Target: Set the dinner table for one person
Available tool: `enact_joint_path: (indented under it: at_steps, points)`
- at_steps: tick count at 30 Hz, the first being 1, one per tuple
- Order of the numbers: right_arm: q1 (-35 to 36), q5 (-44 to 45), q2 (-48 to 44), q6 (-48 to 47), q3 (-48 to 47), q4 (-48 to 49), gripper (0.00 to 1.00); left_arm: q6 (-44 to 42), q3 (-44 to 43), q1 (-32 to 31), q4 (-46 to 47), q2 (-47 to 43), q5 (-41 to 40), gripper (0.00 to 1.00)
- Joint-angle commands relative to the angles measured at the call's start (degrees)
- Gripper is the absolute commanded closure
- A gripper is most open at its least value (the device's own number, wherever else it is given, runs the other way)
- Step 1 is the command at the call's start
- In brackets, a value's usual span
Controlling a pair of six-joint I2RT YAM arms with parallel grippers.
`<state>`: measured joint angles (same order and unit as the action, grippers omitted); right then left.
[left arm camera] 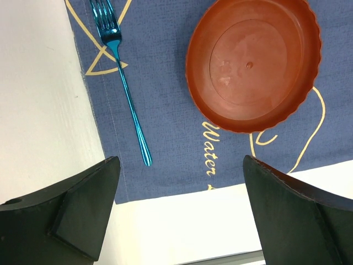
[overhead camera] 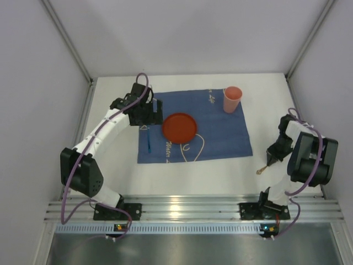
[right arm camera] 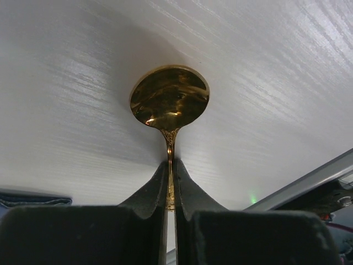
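Observation:
The white dinner table (overhead camera: pixel 220 174) carries a blue cloth mat (overhead camera: pixel 226 138). On the mat lie a red plate (overhead camera: pixel 179 127), also in the left wrist view (left arm camera: pixel 251 63), a blue fork (overhead camera: pixel 149 141) left of the plate, also in the left wrist view (left arm camera: pixel 124 83), and a pink cup (overhead camera: pixel 231 99) at the far right corner. My left gripper (overhead camera: pixel 150 113) is open and empty above the mat's left part; in its wrist view (left arm camera: pixel 182 210) the jaws stand wide apart. My right gripper (overhead camera: pixel 270 160) is shut on a gold spoon (right arm camera: pixel 170 102), its bowl (overhead camera: pixel 259 172) low over the table right of the mat.
A ribbed aluminium rail (overhead camera: pixel 193 210) runs along the near table edge, also in the right wrist view (right arm camera: pixel 309 182). White walls enclose the table on the left, back and right. The mat has gold line drawings and lettering (left arm camera: pixel 209 149).

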<state>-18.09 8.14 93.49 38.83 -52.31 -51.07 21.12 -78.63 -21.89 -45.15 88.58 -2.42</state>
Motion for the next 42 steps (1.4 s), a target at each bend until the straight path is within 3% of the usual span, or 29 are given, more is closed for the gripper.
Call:
enact_joint_path:
  at_steps: [1, 7, 10, 14, 19, 29, 40, 41, 42]
  points:
    - [-0.9, 6.88, 3.81, -2.08, -0.41, 10.47, 1.0, 1.28, 0.49, 0.09, -1.26, -2.71, -0.31, 0.02]
    - [3.4, 10.31, -4.89, -5.87, -14.55, 1.95, 1.0, 2.25, -1.34, 0.18, -0.91, -0.96, -0.4, 0.02]
    - [11.73, 13.73, -6.39, -6.92, -24.56, -2.89, 1.0, 2.6, -3.97, 0.09, -0.91, 0.54, -0.57, 0.02]
    - [29.02, 18.57, -3.77, -7.98, -39.4, -7.46, 1.0, 3.31, -7.93, 0.09, -1.08, 3.18, -0.75, 0.02]
    - [42.14, 18.84, 3.96, -13.86, -47.88, -7.04, 1.0, 3.75, -12.59, 0.18, -2.31, 5.64, -1.1, 0.02]
    - [45.86, 8.13, 15.12, -19.31, -42.52, 2.55, 1.0, 3.92, -14.01, 0.18, -6.71, 3.71, -3.91, 0.02]
    - [46.3, 3.99, 27.96, -20.55, -50.42, 2.91, 1.0, 4.71, -13.57, 0.09, -9.0, 1.69, -6.9, 0.02]
    - [46.3, 3.55, 28.49, -20.46, -50.86, 2.73, 0.79, 4.8, -13.48, 0.09, -9.0, 1.6, -7.08, 0.02]
    - [46.3, 3.37, 28.85, -20.29, -51.13, 2.55, 0.67, 4.89, -13.48, 0.09, -9.08, 1.6, -7.08, 0.02]
